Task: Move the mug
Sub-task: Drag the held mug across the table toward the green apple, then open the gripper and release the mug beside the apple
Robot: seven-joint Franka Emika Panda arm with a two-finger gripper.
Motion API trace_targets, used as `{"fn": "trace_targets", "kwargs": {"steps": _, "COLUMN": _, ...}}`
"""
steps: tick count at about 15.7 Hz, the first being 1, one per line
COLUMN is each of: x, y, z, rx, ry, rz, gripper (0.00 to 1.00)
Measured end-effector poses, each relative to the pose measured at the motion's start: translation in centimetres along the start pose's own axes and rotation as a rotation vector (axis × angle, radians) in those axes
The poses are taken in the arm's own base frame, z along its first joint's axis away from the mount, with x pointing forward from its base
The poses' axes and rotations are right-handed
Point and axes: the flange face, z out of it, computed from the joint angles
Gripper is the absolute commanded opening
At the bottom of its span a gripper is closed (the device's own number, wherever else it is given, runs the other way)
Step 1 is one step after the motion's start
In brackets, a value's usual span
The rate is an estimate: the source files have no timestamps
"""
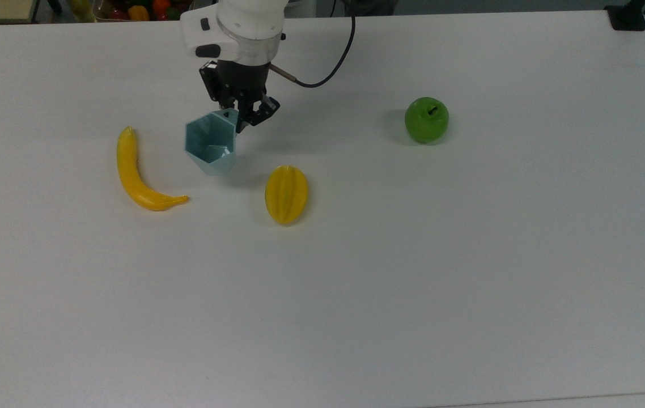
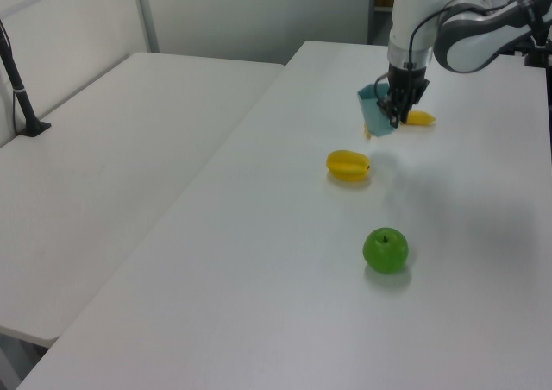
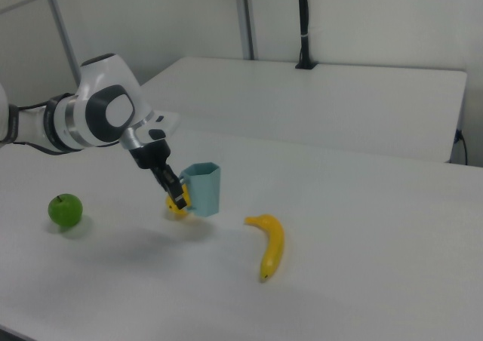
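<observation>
The gripper (image 1: 238, 118) pinches the tab handle of the mug (image 1: 210, 143), held clear of the table (image 1: 470, 255) at 11 o'clock from the starfruit (image 1: 286, 194); it appears light, rigid, slick-faceted plastic, likely to swing.

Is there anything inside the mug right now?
The top view looks into the mug, held by the end effector: bare teal inner walls and bottom, nothing in it. A shaded strip below the near rim stays hidden.

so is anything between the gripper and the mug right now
No. The gripper is shut on the mug at its handle tab and holds it clear of the table. The banana and starfruit lie apart from it.
</observation>
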Motion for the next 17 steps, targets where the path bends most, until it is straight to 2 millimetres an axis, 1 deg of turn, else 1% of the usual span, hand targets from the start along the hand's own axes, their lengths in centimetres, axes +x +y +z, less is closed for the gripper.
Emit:
{"fn": "trace_targets", "kwargs": {"steps": 4, "x": -3.7, "y": -3.2, "z": 1.1, "rx": -0.017, "ry": -0.036, "rz": -0.089, "gripper": 0.08}}
{"fn": "trace_targets", "kwargs": {"steps": 6, "x": -5.7, "y": -4.8, "z": 1.1, "rx": -0.035, "ry": -0.057, "rz": -0.15, "gripper": 0.08}}
{"fn": "trace_targets", "kwargs": {"steps": 7, "x": -6.7, "y": -5.4, "z": 0.9, "rx": -0.041, "ry": -0.063, "rz": -0.186, "gripper": 0.08}}
{"fn": "trace_targets", "kwargs": {"steps": 9, "x": -9.1, "y": -6.4, "z": -0.2, "rx": -0.054, "ry": -0.071, "rz": -0.26, "gripper": 0.08}}
{"fn": "trace_targets", "kwargs": {"steps": 11, "x": -10.9, "y": -7.1, "z": -1.4, "rx": -0.053, "ry": -0.063, "rz": -0.312, "gripper": 0.09}}
{"fn": "trace_targets", "kwargs": {"steps": 13, "x": -12.0, "y": -7.8, "z": -2.0, "rx": -0.049, "ry": -0.056, "rz": -0.36, "gripper": 0.11}}
{"fn": "trace_targets", "kwargs": {"steps": 14, "x": -12.5, "y": -8.1, "z": -2.0, "rx": -0.048, "ry": -0.056, "rz": -0.383, "gripper": 0.14}}
{"fn": "trace_targets", "kwargs": {"steps": 17, "x": -13.6, "y": -9.0, "z": -1.7, "rx": -0.05, "ry": -0.063, "rz": -0.461, "gripper": 0.14}}
